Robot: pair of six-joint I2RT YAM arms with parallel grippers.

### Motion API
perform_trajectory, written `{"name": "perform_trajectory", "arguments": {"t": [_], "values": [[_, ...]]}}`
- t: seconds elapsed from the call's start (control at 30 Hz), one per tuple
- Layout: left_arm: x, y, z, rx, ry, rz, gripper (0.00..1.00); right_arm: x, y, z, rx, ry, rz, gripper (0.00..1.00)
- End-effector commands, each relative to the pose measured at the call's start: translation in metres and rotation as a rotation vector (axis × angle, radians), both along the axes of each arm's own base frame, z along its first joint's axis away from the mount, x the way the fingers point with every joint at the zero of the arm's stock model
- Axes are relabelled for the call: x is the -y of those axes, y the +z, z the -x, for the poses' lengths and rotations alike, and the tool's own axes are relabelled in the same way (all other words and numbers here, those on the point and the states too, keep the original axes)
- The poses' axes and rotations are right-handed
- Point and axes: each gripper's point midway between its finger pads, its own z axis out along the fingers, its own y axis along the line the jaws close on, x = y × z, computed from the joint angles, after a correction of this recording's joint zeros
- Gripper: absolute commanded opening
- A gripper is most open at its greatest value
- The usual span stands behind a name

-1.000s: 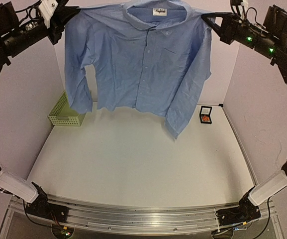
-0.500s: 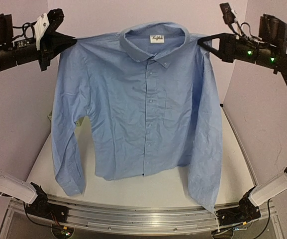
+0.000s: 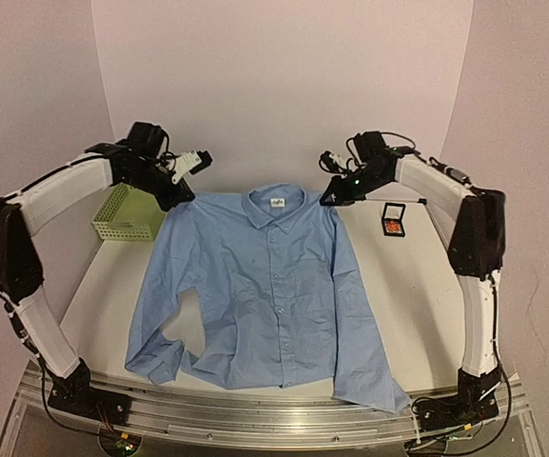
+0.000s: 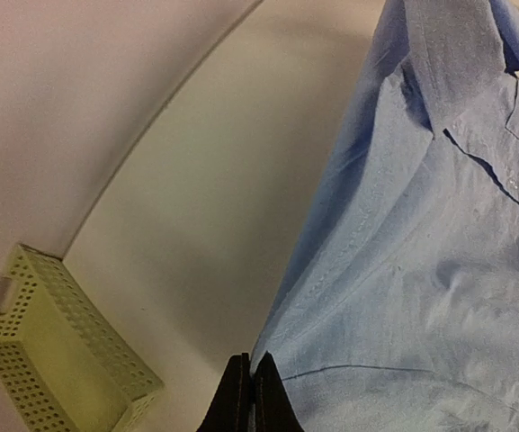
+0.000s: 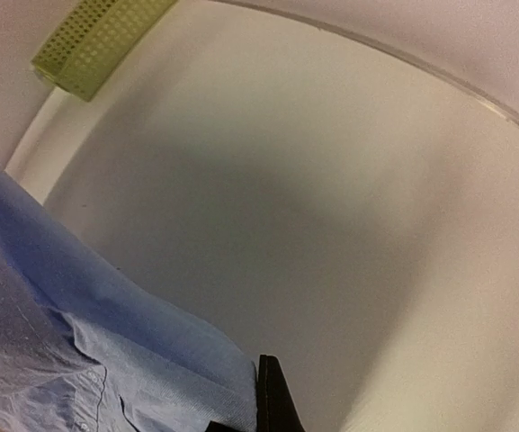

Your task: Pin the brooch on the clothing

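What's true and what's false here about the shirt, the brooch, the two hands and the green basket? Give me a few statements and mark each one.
1. The light blue button-up shirt is being lowered onto the white table, collar toward the far wall. True.
2. The tiny orange-red brooch is pinned on the collar. False: it sits in the small black square box, right of the shirt.
3. The left hand and right hand are each shut on a shoulder of the shirt. True.
4. The pale green perforated plastic basket stands on the shirt. False: it stands on the table at the far left.
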Motion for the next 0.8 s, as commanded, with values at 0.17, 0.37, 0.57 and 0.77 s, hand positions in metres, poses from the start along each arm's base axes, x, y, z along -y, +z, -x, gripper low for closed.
{"name": "perform_trajectory", "arguments": {"t": [0.17,0.37,0.57,0.77], "values": [[0.006,-0.092,-0.116,-0.018,0.102,-0.023,0.00,0.019,-0.100,-0.088,-0.043,-0.114,0.000,0.00],[0.009,-0.114,-0.158,0.020,0.160,0.001,0.00,0.046,-0.122,-0.115,-0.008,-0.264,-0.025,0.00],[0.008,-0.119,-0.177,0.037,0.205,0.016,0.00,0.039,-0.104,-0.131,0.036,-0.291,-0.114,0.00],[0.008,-0.014,-0.165,0.213,0.156,0.091,0.00,0.033,-0.007,-0.120,0.171,-0.261,-0.181,0.00]]}}
